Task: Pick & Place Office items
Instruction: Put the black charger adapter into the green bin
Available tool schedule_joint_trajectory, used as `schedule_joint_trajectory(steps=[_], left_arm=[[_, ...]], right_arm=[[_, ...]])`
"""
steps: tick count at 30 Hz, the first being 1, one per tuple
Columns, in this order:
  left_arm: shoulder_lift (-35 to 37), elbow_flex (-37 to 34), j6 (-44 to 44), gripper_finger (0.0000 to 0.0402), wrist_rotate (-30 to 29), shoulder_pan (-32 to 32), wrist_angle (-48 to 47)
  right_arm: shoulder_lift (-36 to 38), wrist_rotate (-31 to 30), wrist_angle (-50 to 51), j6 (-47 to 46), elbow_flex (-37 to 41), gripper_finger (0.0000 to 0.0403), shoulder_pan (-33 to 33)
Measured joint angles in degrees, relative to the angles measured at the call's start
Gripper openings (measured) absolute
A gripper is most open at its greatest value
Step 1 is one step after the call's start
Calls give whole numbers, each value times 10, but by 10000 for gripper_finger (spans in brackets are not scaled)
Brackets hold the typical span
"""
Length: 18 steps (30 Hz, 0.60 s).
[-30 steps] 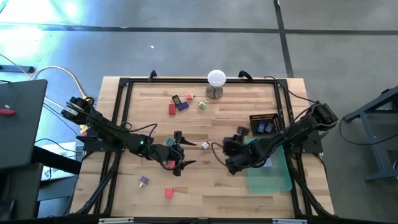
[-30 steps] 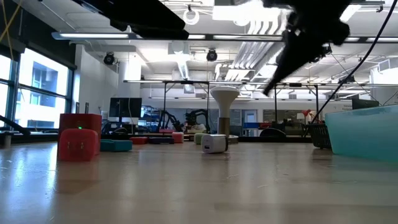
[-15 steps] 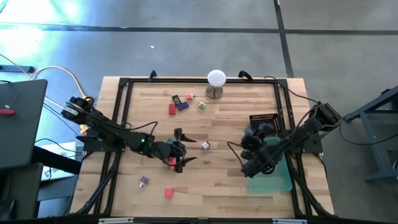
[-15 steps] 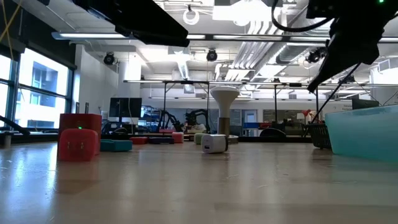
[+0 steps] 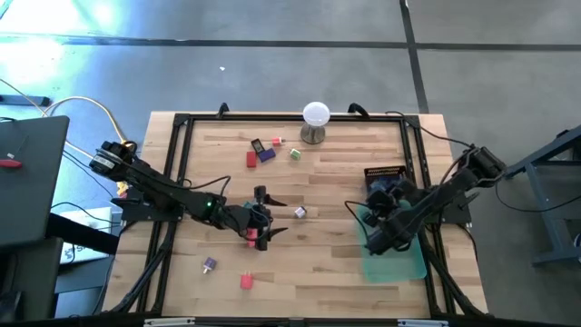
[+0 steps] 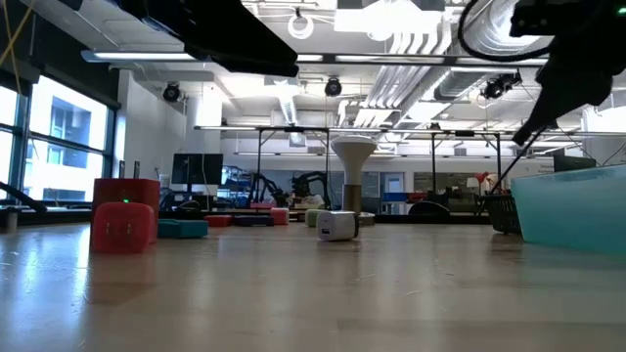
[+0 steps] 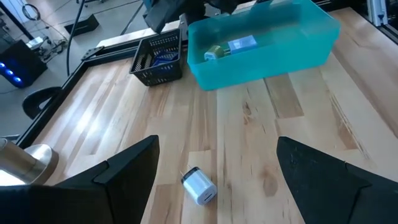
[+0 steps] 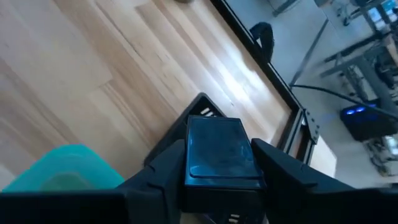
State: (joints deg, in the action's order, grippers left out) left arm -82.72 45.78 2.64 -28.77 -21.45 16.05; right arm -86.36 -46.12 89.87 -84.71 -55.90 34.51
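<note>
My right gripper (image 5: 379, 229) hovers over the black mesh basket by the translucent teal tray (image 5: 399, 259) at the table's right, shut on a dark, glossy blocky piece (image 8: 221, 152). My left gripper (image 5: 262, 218) waits open near the table's middle, its fingers above and just short of a small white-silver piece (image 7: 199, 186) without touching it. A red piece (image 5: 249, 238) lies beside it. Red, purple, pink and pale green pieces (image 5: 265, 153) lie near the far edge. A lavender piece (image 5: 210, 264) and a pink-red one (image 5: 245, 281) rest near the near edge. Two pieces lie in the tray (image 7: 261, 37). My right gripper pinches the dark block between its two fingers (image 8: 166, 169), one on each of two opposite sides (image 8: 189, 155). The block's broad glossy face looks toward the wrist camera. It is lifted clear, above the black basket.
A black mesh basket (image 5: 384, 178) with blue things stands just beyond the tray. A white ball on a metal stand (image 5: 315, 120) sits at the far edge. A black frame rail (image 5: 182, 163) borders the table. Bare wood lies between the two grippers.
My right gripper, with the dark block between its fingers, has travelled from the table's middle toward the right edge and now hangs over the black basket. The left arm and the loose pieces have stayed where they were.
</note>
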Motion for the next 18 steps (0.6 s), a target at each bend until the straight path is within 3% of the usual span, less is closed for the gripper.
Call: schedule_joint_trajectory(steps=[11,18], left_arm=[[0,0,-11,317,0,0,-15],[0,0,-12,317,1,0,-15]], right_arm=[[73,53,-4,-108,90,152,-2],[108,76,-12,-193,113,146,-56]])
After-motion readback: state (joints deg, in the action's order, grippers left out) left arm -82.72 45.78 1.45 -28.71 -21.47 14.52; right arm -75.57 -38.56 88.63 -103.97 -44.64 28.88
